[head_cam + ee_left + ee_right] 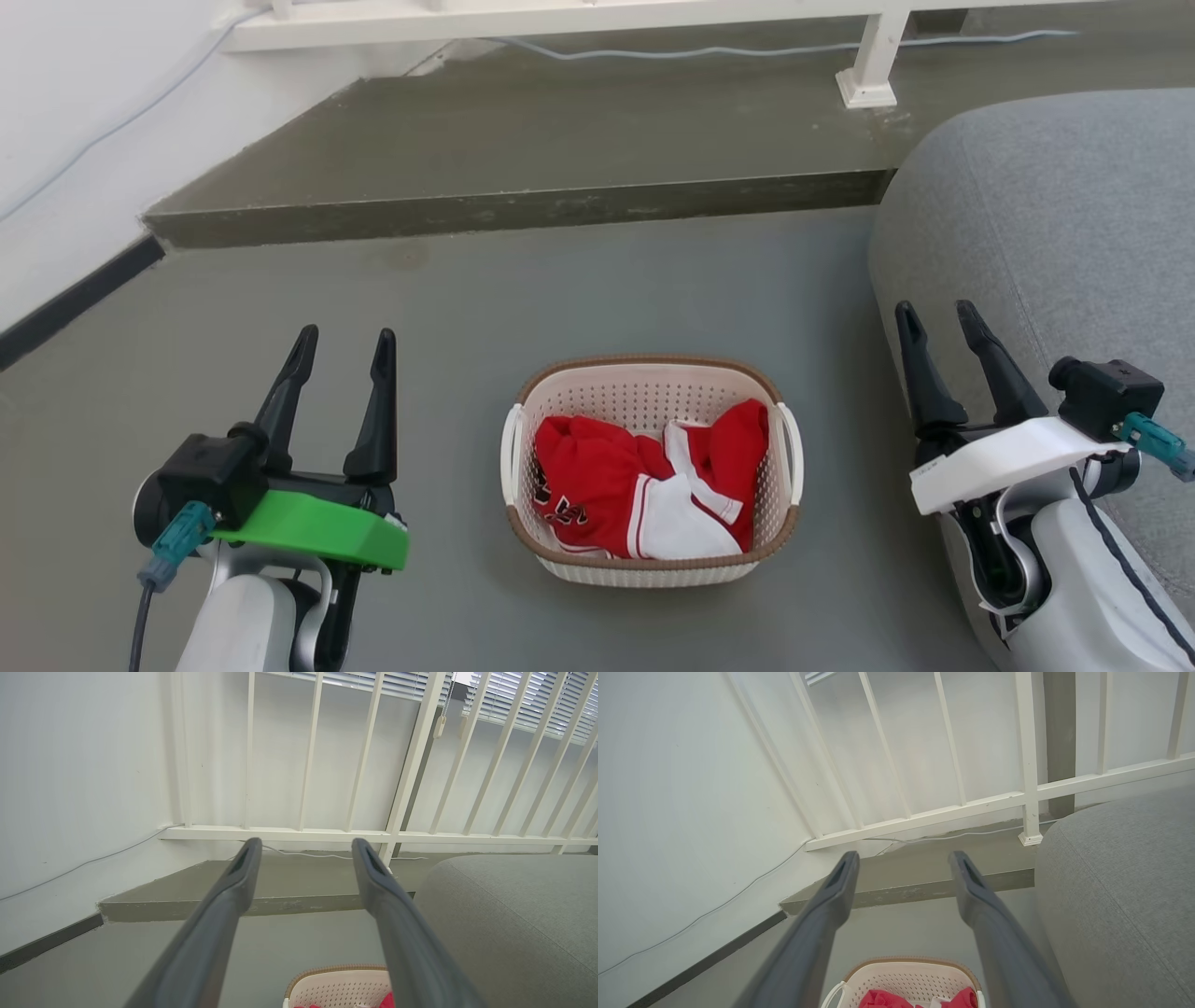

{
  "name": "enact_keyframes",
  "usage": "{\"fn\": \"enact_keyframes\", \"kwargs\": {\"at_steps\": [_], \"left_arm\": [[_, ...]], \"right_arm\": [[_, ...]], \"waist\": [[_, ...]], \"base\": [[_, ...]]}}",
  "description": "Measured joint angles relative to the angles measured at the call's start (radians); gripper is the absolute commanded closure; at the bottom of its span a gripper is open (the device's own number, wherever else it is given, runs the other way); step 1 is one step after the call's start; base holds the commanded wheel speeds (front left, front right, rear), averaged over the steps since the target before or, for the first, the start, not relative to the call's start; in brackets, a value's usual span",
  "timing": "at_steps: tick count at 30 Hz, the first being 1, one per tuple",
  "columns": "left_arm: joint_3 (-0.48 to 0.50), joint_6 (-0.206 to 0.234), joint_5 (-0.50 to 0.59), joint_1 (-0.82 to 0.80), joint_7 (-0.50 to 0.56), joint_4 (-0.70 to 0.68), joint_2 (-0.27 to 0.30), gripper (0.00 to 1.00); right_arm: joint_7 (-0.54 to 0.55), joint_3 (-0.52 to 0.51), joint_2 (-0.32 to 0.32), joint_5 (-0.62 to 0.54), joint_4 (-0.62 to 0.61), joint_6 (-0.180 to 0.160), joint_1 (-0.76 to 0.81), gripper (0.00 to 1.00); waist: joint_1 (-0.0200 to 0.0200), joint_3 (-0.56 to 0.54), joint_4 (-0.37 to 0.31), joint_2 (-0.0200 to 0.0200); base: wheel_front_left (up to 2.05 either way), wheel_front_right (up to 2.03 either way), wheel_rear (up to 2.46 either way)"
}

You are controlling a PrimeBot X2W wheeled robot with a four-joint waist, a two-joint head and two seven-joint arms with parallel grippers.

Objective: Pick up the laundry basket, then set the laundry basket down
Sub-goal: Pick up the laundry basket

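The laundry basket (644,394) stands upright on the grey floor (467,299); it is cream-white and perforated, with a brown woven-look rim and 2 white loop handles, 1 on each short side. Inside it lies a crumpled red and white garment (597,476), bunched toward the near wall and staying below the rim.

The left gripper (346,333) hangs to the left of the basket, well apart from it; its 2 dark fingers are spread, floor shows between them, and they hold nothing; a green plate (308,527) sits across its wrist. The right gripper (934,308) hangs to the right of the basket, also apart from it; its 2 fingers are parted and empty, and a white plate (1004,457) sits across its wrist. Both stand clear of the handles.

To the right of the basket, behind the right gripper, bulges a grey fabric cushion (1046,205). Beyond the basket a low concrete step (523,140) crosses the floor; on the step stands a white railing (868,56), and a pale cable (747,49) trails along its foot. Left of the basket and farther off rises a white wall (84,112) with a dark skirting.

In the left wrist view the basket's far rim shows at the bottom edge between the 2 fingers, nearer the right one; in the right wrist view the basket sits at the bottom between the fingers, with red cloth showing inside.
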Motion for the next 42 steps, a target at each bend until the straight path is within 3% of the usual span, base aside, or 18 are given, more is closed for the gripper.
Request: {"fn": "enact_keyframes", "kwargs": {"at_steps": [28,42], "left_arm": [[0.011,0.0,0.021,-0.132,0.0,-0.006,-0.003,0.0],[-0.026,0.0,0.053,-0.262,-0.001,0.097,-0.007,0.0]], "right_arm": [[-0.003,-0.058,0.006,-0.036,-0.053,0.002,-0.109,0.0],[-0.007,-0.091,0.005,-0.036,-0.001,0.006,-0.187,0.0]], "waist": [[0.0,0.233,-0.038,0.0],[0.0001,0.407,-0.063,0.0]], "base": [[0.0,0.0,0.0],[0.0,0.0,0.0]]}}
